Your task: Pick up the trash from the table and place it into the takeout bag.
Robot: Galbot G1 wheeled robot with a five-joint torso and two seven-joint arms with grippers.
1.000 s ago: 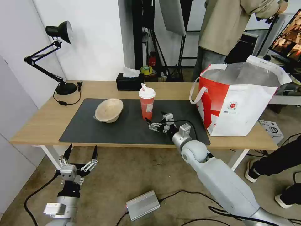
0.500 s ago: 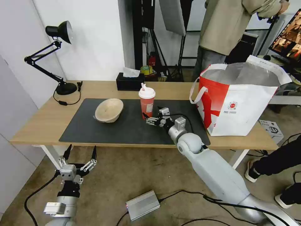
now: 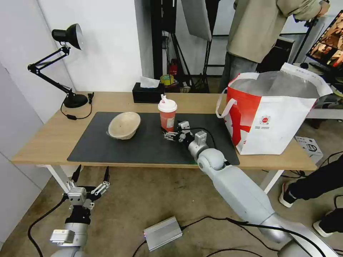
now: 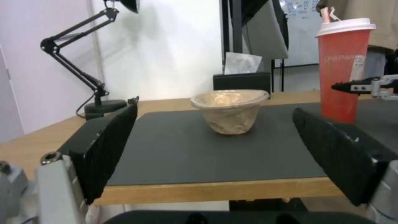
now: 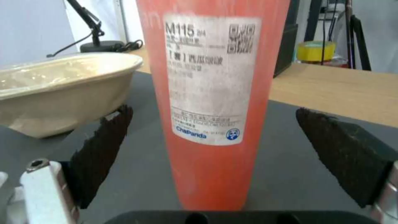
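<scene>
Grasp step: the right tool (image 3: 170, 135), spread wide, straddles the red cup (image 3: 167, 115) standing mid-surface; clenching squarely should come next. The left tool (image 3: 90, 182) hangs released below the near edge

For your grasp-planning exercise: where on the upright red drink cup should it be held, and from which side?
Grip the red drink cup around its lower-middle body, side-on from the bag side, where the open right end effector sits. It stands upright, tapers downward, and the lid looks flimsy.
</scene>
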